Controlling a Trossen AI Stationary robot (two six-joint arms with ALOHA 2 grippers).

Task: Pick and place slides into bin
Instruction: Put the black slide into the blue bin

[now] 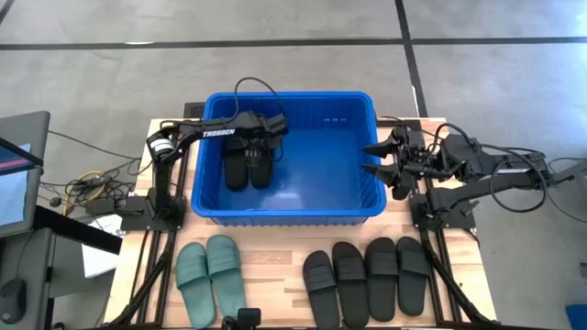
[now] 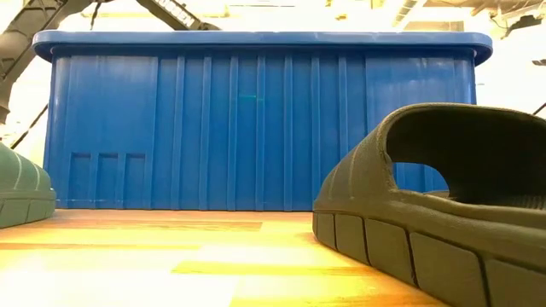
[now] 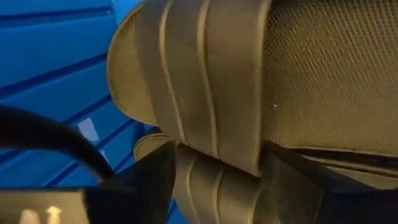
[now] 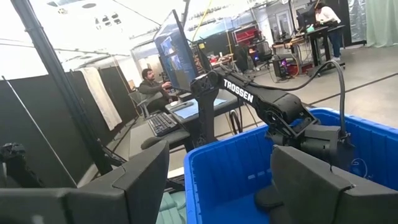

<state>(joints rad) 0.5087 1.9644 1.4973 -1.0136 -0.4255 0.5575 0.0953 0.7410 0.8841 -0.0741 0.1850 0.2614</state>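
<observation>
Two black slides [image 1: 248, 165] lie side by side on the floor of the blue bin [image 1: 353, 206], in its left half in the overhead picture. My left pincer [image 1: 261, 137] hangs just over their upper ends, and from above I can't make out its fingers. Only the left wrist view settles that: its dark fingers [image 3: 155, 174] stand apart on either side of a ribbed black strap [image 3: 186, 74], with a second slide under it against the ribbed blue wall [image 3: 50, 56].

Six more slides wait on the wooden table [image 1: 275, 266] at the bottom of the overhead frame: a sage green pair [image 1: 209, 275] at lower left, four black slides [image 1: 367, 278] at lower right. The low view shows none of the bin's contents, only its ribbed outer wall [image 2: 256, 119], one black slide [image 2: 444, 222] close at right and a green edge [image 2: 21, 192] at far left.

My right pincer [image 1: 381, 158] hovers at the bin's right rim, fingers spread. Its wrist view shows my left arm [image 4: 267, 102] reaching into the bin and a seated person [image 4: 149, 84] at a desk beyond.
</observation>
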